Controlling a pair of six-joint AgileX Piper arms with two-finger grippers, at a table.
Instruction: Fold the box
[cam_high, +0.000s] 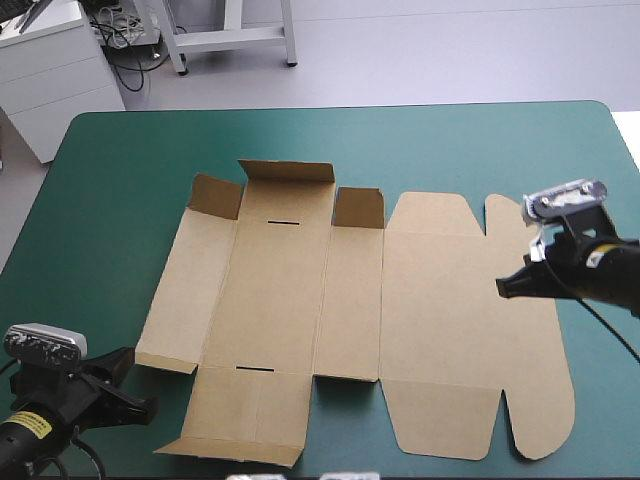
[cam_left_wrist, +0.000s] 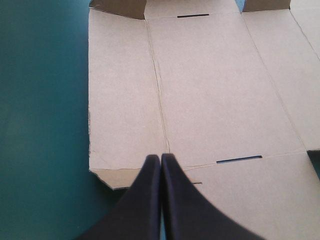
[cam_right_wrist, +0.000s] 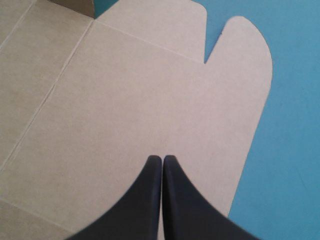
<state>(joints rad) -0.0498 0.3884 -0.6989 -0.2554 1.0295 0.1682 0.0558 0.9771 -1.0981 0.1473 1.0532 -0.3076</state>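
Brown box (cam_high: 350, 310) opened out, mostly flat, mid table (cam_high: 120, 170); far flaps & near-left flap tipped up. L gripper (cam_left_wrist: 160, 159) by box's near-left corner, fingers pressed together. R gripper (cam_right_wrist: 162, 159) over box's right panel, fingers likewise together.

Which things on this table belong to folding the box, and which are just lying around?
For the job: box, a mostly flat sheet; left gripper, shut; right gripper, shut.
Just there: teal-green cover beneath; no other loose thing shows.
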